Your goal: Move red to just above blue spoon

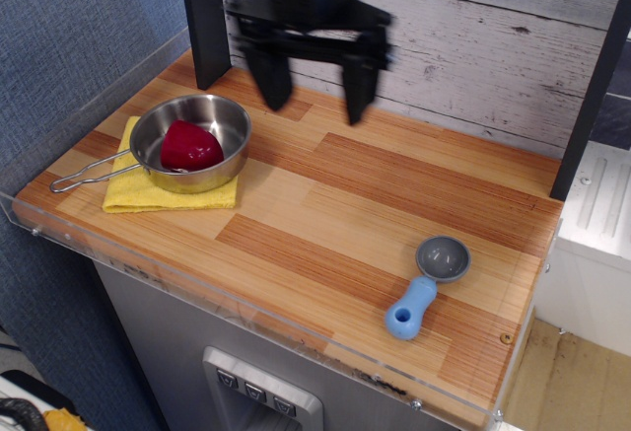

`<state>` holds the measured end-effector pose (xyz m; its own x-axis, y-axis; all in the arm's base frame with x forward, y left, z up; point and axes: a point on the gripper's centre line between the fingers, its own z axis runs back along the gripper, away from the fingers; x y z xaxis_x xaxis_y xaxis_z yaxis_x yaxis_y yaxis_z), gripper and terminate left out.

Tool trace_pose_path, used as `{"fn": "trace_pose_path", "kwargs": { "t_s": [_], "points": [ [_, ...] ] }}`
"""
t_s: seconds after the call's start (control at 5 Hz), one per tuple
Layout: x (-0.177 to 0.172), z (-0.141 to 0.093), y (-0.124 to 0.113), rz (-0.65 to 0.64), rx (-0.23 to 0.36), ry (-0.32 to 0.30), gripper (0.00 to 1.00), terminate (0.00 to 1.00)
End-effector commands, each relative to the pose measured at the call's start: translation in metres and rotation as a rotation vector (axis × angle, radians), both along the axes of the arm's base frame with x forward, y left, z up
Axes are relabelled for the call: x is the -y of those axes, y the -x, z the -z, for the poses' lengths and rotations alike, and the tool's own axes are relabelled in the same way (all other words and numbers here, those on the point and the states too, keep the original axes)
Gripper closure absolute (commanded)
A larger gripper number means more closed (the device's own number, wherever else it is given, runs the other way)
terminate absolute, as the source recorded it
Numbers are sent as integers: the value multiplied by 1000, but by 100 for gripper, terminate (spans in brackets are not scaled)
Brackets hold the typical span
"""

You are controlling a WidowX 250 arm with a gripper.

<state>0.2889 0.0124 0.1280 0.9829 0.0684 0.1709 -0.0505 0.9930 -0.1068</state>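
Two fingers spread, gripper (314, 96) empty: we centre over red (189, 146) in the pan (229, 118), descend clear of the rim.

The red (189, 146) is a glossy deep red. It lies in a shiny silver steel pan (229, 118), on a yellow cloth (138, 194). The blue spoon (427, 285) has a grey bowl and a light blue handle. The table (335, 204) shows orange-brown wood stripes. The gripper (314, 96) is black. The wall (493, 36) behind is whitewashed planks with grey marks.
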Motion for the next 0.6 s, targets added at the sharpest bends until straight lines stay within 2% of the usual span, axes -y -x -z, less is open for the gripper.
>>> {"fn": "trace_pose_path", "kwargs": {
  "t_s": [0.0,0.2,0.4],
  "points": [
    [-78,-2,9,-152,21,-81,0,0],
    [-114,3,17,-258,1,-119,0,0],
    [-126,8,24,-504,-59,-144,0,0]
  ]
}}
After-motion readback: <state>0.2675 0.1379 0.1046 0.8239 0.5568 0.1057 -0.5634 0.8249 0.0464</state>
